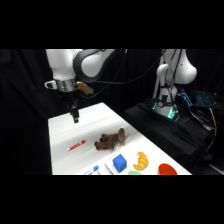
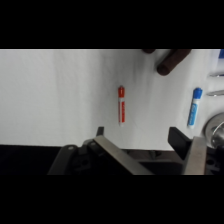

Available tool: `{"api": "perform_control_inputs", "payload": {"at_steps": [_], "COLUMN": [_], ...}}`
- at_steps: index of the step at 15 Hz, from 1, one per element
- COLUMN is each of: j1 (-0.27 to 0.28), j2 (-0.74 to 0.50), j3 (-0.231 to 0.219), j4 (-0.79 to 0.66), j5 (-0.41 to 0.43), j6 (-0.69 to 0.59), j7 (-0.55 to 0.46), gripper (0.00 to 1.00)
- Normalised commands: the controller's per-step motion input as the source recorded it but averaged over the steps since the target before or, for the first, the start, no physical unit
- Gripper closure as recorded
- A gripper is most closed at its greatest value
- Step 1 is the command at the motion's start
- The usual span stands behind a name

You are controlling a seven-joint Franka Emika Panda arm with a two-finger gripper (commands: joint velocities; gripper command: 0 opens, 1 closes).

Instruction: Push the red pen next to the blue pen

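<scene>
Near edge of the counter, side view: blue pen mostly cut off at the bottom, just beside the blue cube. Along that same edge toward the right corner are an orange croissant-like toy and an orange-red round thing.

Mid-counter: red pen lies alone near the left edge, long axis roughly across the counter's width, whitish end toward the left edge. Brown plush toy sits to its right, apart from it.

Far end: pincer hangs over the counter's far part, above the surface and touching nothing. In the wrist view the pincer stands wide, nothing between the fingers, and the red pen is ahead of it, roughly on its centreline, with bare counter between.

The relation that matters — in the wrist view the blue pen lies well to one side of the red pen, axes nearly parallel. So my read is the push goes sideways, broadside on the red pen, from the side away from the blue pen.

Obstacles: lane between the two pens looks bare. The plush toy lies beyond the red pen's far end, off the lane. Risk — an off-centre contact would spin the thin pen rather than slide it.
</scene>
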Motion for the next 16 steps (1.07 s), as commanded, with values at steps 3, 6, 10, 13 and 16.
{"api": "perform_control_inputs", "payload": {"at_steps": [3, 6, 10, 13, 16], "j1": [-0.051, -0.064, -0.080, -0.103, -0.112], "j2": [0.48, 0.44, 0.37, 0.31, 0.28], "j3": [-0.008, -0.002, -0.006, 0.017, 0.040], "j4": [0.62, 0.55, 0.50, 0.44, 0.38], "j5": [-0.041, -0.032, -0.036, -0.011, 0.011], "j6": [-0.08, -0.06, -0.06, -0.05, -0.05], "j7": [-0.12, -0.12, -0.14, -0.19, -0.21], "gripper": [0.00, 0.00, 0.00, 0.00, 0.00]}}
